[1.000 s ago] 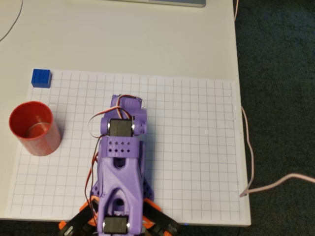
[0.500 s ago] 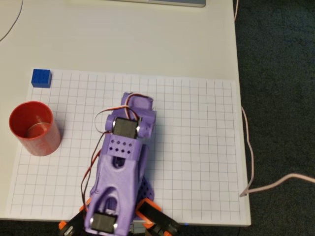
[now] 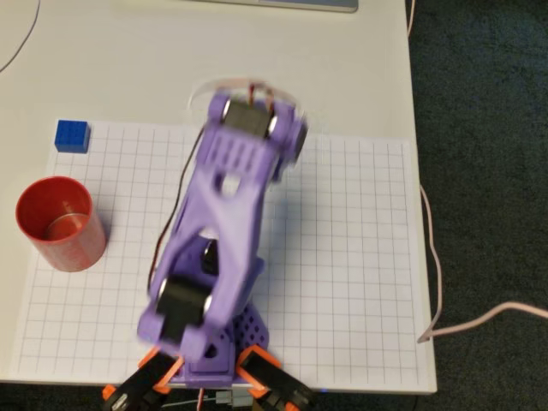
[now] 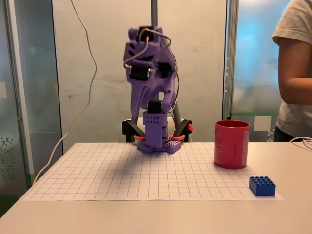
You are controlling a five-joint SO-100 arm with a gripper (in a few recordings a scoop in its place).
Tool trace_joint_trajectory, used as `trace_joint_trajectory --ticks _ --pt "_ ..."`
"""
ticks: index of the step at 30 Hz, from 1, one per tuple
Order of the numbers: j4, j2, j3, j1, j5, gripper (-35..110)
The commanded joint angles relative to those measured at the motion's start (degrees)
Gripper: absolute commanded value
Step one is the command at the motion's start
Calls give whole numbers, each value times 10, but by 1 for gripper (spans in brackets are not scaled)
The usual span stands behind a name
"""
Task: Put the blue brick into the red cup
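Note:
The blue brick [image 3: 72, 135] lies at the far left corner of the gridded paper; in the fixed view the blue brick [image 4: 262, 185] is at the front right. The red cup [image 3: 58, 223] stands upright just below it, and in the fixed view the red cup [image 4: 231, 144] stands behind the brick. My purple arm [image 3: 227, 223] is raised and blurred over the middle of the sheet. The gripper [image 4: 141, 105] hangs folded high above the base, well away from brick and cup. Its jaws are not clear enough to read.
The gridded paper [image 3: 342, 257] covers the near part of the white table. A person [image 4: 297, 73] stands at the right edge in the fixed view. A thin cable [image 3: 432, 257] runs along the table's right edge, and a grey device edge [image 3: 282, 4] is at the top.
The arm has lifted from its folded rest pose and swung up and away from the base. Brick and cup have not moved.

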Motion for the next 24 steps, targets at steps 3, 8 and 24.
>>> trace_joint_trajectory --ticks 3,8,24 --pt "2 -139 -168 -34 -77 0" --pt "-65 -277 -145 -112 -165 0" --pt "-107 -403 -213 -425 -276 0"
